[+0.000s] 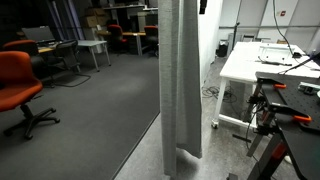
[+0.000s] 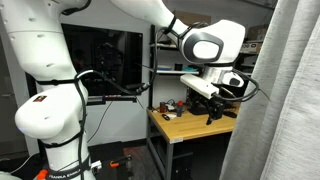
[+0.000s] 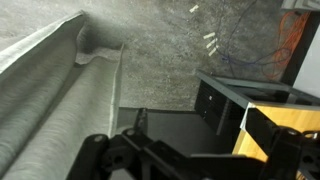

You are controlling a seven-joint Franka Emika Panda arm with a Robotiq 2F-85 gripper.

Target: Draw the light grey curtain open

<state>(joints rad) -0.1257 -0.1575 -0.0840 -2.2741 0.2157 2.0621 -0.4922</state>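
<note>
The light grey curtain [image 1: 181, 80] hangs in deep vertical folds from the top of the frame to the floor. It fills the right edge in an exterior view [image 2: 290, 100] and the left side of the wrist view [image 3: 50, 95]. My gripper [image 2: 212, 110] hangs from the white arm above a wooden desk, to the left of the curtain and apart from it. In the wrist view its dark fingers [image 3: 190, 150] lie along the bottom, spread apart, with nothing between them. The curtain's free edge is close by on the left.
A wooden desk [image 2: 185, 127] with small tools stands below the gripper. A white table [image 1: 265, 65] with cables stands beside the curtain. Red office chairs [image 1: 20, 85] stand on the grey carpet. Black drawer units [image 3: 225, 100] are near the gripper.
</note>
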